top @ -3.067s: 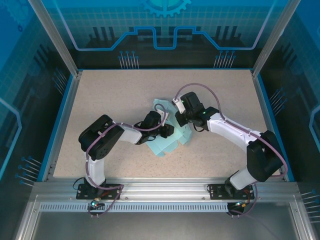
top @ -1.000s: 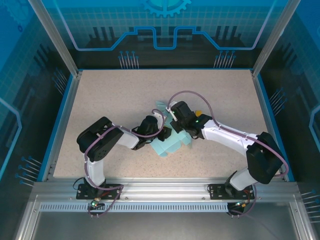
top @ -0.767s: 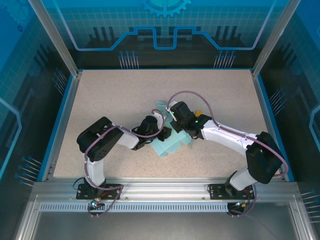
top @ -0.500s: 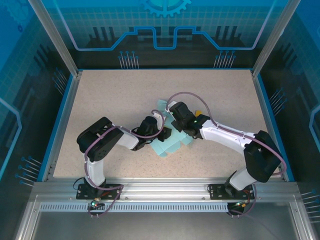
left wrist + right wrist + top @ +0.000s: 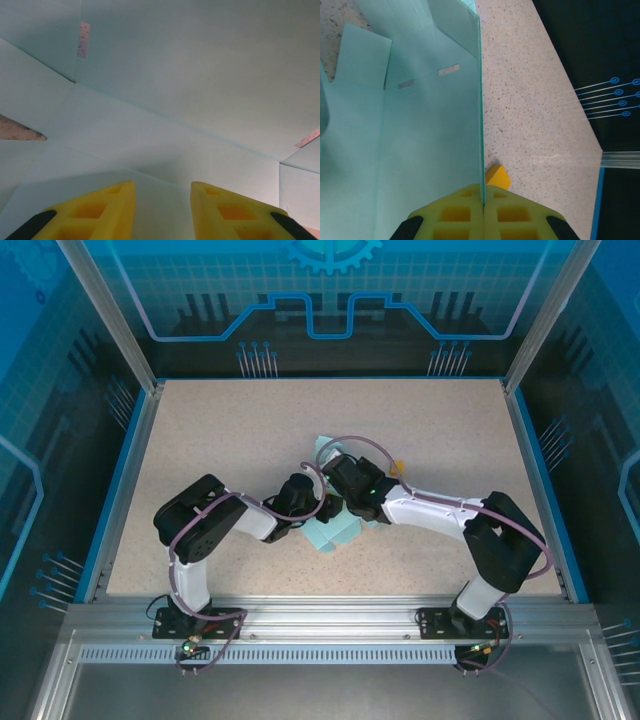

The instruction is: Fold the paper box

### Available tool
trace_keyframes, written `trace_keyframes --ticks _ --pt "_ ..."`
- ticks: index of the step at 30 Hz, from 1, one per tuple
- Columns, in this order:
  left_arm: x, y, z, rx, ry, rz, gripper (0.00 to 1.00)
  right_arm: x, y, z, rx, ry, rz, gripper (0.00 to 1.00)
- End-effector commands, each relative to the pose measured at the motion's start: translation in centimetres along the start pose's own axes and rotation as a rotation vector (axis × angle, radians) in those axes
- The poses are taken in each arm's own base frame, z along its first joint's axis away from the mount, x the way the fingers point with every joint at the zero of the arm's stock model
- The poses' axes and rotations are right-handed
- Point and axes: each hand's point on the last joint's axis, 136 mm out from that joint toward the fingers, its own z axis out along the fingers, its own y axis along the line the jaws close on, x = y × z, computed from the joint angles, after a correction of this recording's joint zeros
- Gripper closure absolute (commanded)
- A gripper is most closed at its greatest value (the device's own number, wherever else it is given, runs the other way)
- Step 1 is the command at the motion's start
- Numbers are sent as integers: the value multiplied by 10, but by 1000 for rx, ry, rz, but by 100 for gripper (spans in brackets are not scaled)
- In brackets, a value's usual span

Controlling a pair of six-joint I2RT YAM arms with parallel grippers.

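Observation:
The paper box (image 5: pixel 338 530) is a pale blue die-cut sheet lying partly folded in the middle of the table, between the two arms. My right gripper (image 5: pixel 482 192) is shut on the edge of one upright panel (image 5: pixel 435 125), which stands on edge between its fingers. From above, the right gripper (image 5: pixel 337 478) sits at the far side of the sheet. My left gripper (image 5: pixel 162 187) is open, its yellow fingertips (image 5: pixel 120 200) apart and hovering close over a creased panel of the paper box (image 5: pixel 180 100). From above, the left gripper (image 5: pixel 320 508) is at the sheet's left side.
A tiny orange block (image 5: pixel 497 176) lies on the speckled table just right of the held panel, and from above the orange block (image 5: pixel 397 466) sits beside the right arm. The blue table rim (image 5: pixel 535 480) and the frame posts bound the area.
The right arm has turned its wrist with the panel pinched in its gripper, staying close to the left gripper. The left jaws have opened slightly; the left arm has barely moved.

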Motion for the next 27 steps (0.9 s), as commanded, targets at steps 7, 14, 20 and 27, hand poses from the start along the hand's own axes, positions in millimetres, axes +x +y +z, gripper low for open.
trace_keyframes --ticks 7,14,20,27 --pt "11 17 -15 -26 16 -74 59 -2 12 4 40 -30 -85 97" --pt "0 20 -26 -16 -16 -99 56 -2 10 6 45 -29 -90 97" --pt "-20 25 -46 -26 -66 -100 52 -9 -1 -6 -95 -78 18 95" --pt "-53 31 -75 -37 -125 -100 49 -11 1 -19 -334 -132 95 96"
